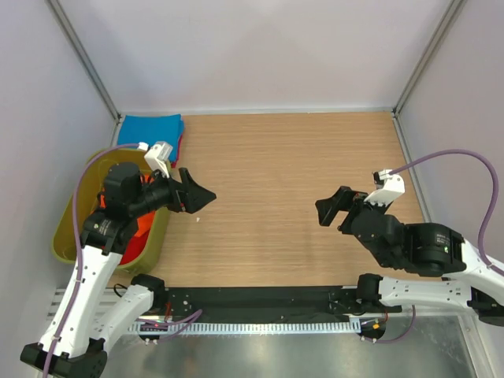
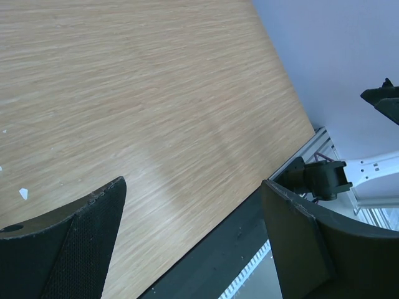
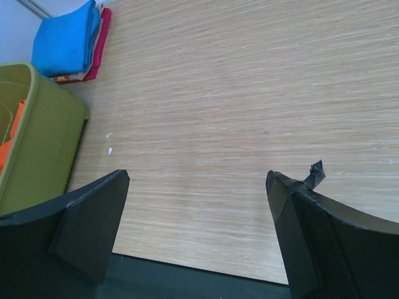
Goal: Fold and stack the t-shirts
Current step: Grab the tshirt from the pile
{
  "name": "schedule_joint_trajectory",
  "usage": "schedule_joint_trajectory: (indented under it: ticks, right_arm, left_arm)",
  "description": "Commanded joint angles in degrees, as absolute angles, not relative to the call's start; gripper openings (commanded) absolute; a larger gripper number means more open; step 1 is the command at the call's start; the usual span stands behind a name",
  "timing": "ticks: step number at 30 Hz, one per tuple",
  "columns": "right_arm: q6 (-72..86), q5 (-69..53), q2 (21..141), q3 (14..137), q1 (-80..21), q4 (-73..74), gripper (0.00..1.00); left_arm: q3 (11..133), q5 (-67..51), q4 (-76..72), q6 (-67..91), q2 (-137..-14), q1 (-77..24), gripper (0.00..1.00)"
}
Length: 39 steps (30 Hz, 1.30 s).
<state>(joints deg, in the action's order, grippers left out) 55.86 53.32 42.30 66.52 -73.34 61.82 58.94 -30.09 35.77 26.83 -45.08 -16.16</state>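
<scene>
Left gripper (image 1: 198,191) jaws spread wide, empty, right gripper (image 1: 327,208) likewise, blue t-shirt (image 1: 150,127) topping folded stack beyond left gripper, orange t-shirt (image 1: 143,227), probably over red, in green tub (image 1: 63,230) left of it.

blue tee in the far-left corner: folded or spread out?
Folded. The blue t-shirt is a compact rectangle with layered edges, lying on top of red cloth whose edge sticks out beside it.
</scene>
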Motion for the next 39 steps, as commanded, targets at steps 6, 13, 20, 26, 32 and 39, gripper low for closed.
schedule_joint_trajectory:
  ticks: [6, 13, 20, 26, 32, 39]
  right_arm:
    - [56.3, 55.4, 40.4, 65.5, -73.6, 61.5, 1.00]
    - [53.4, 54.4, 39.6, 65.8, -73.6, 59.7, 1.00]
    - [48.2, 52.0, 40.2, 68.4, -73.6, 57.6, 1.00]
    - [45.7, 51.1, 39.7, 65.8, -73.6, 54.5, 1.00]
    - [45.9, 49.7, 38.6, 63.3, -73.5, 53.2, 1.00]
    - [43.1, 50.2, 38.7, 64.8, -73.5, 52.5, 1.00]
  left_arm:
    - [62.5, -27.2, 35.1, 28.3, -45.8, -16.3, 0.86]
    - [76.9, 5.1, 52.7, 26.7, -60.6, -14.6, 0.77]
    - [75.5, 13.5, 49.6, 29.6, -67.3, -0.3, 0.77]
    - [69.4, 5.6, 44.6, 29.2, -77.9, 15.2, 0.76]
    - [69.9, -1.0, 41.0, 28.7, -86.4, 21.8, 0.75]
    - [74.0, -0.4, 42.9, 28.5, -98.3, 22.0, 0.49]
